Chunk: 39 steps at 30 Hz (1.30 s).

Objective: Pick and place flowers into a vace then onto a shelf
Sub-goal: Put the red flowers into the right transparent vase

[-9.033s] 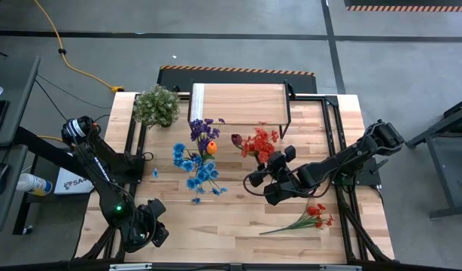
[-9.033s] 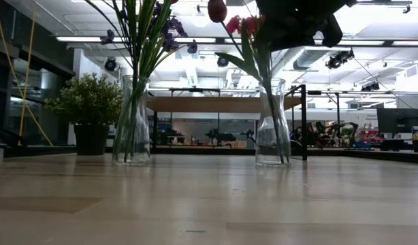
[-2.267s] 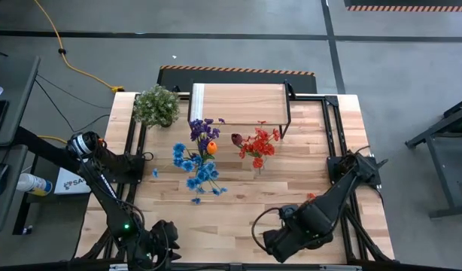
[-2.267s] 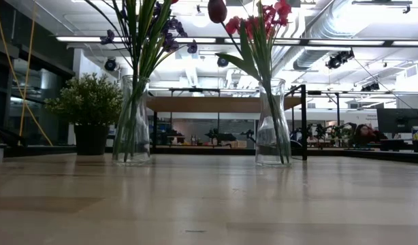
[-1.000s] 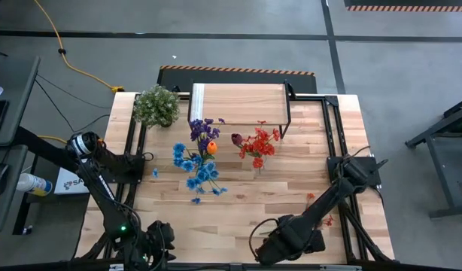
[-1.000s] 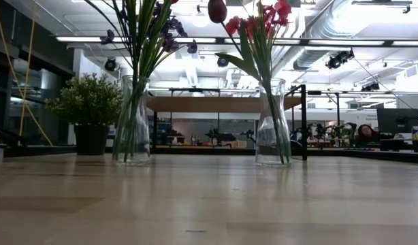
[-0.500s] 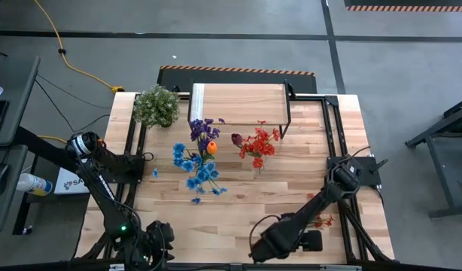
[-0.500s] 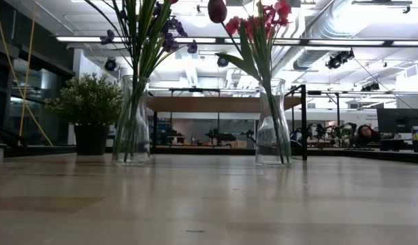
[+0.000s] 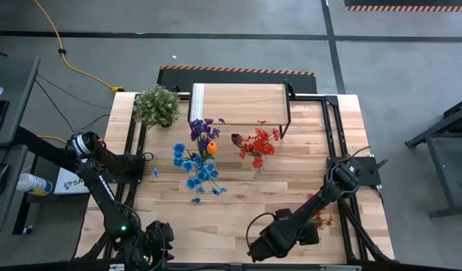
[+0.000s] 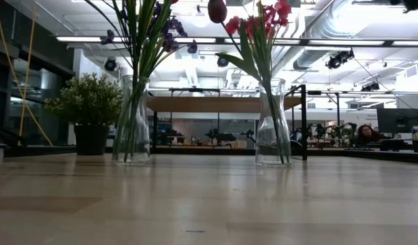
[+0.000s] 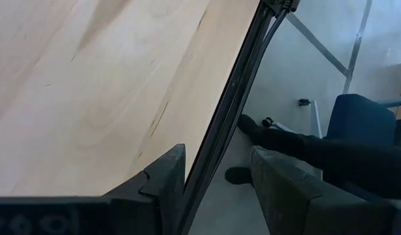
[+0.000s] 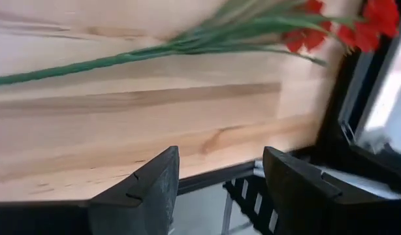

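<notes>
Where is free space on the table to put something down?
The shelf top is bare. Bare wood lies between the two vases and the near edge, left of the right pincer. It is crowded around the blue flowers and the loose red flower.

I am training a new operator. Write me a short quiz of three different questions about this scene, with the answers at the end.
1. True or false: the shelf already carries a vase.
2. Multiple choice: where is the loose red flower that is not yet in a vase?
A. lying flat on the table, near the right claw
B. on the shelf
C. held in the left claw
3. Fill in: the low view shows ___ glass vases with flowers, the left vase and the right vase.

Key: 1 false; 2 A; 3 two.
</notes>
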### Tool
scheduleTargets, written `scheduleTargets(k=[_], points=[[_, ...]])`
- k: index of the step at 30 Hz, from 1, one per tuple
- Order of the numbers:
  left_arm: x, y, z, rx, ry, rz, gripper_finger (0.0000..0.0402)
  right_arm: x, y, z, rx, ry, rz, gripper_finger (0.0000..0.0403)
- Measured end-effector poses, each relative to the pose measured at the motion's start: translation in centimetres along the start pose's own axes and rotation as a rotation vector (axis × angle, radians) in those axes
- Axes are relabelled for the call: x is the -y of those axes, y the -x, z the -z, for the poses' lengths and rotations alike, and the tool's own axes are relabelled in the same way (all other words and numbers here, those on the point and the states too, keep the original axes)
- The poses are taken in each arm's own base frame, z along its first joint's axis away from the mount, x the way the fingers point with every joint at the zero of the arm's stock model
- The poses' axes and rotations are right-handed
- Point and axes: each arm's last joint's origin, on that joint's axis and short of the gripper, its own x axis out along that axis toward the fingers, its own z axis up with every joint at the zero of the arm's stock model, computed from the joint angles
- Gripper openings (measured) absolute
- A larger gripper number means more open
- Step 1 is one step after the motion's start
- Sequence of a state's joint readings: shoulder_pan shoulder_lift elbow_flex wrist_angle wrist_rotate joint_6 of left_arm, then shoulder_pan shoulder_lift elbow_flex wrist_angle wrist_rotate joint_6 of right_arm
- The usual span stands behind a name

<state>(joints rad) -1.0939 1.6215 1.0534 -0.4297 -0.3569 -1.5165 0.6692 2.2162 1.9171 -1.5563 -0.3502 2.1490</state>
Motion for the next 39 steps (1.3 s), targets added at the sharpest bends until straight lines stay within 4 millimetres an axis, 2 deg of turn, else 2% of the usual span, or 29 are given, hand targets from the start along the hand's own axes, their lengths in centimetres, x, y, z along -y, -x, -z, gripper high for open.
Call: scheduleTargets(k=[7, 20, 24, 29, 39], points=[[0.0, 0.0, 0.0, 0.000, 0.009, 0.001, 0.0207, 0.0, -0.2, 0.5, 0.085, 0.157, -0.077, 0.0217], [0.3, 0.0, 0.0, 0.002, 0.053, 0.026, 0.0207, 0.7, -0.5, 0.6, 0.233, 0.392, -0.072, 0.0212], [0.3, 0.0, 0.0, 0.002, 0.073, 0.028, 0.0207, 0.7, -0.5, 0.7, 0.273, 0.535, -0.067, 0.0216], [0.3, 0.0, 0.0, 0.004, 0.096, 0.029, 0.0207, 1.2, -0.9, 1.3, 0.301, 0.687, -0.051, 0.0216], [0.4, 0.0, 0.0, 0.004, 0.125, 0.036, 0.0207, 2.7, -1.8, 3.1, 0.360, 0.806, -0.043, 0.0209]])
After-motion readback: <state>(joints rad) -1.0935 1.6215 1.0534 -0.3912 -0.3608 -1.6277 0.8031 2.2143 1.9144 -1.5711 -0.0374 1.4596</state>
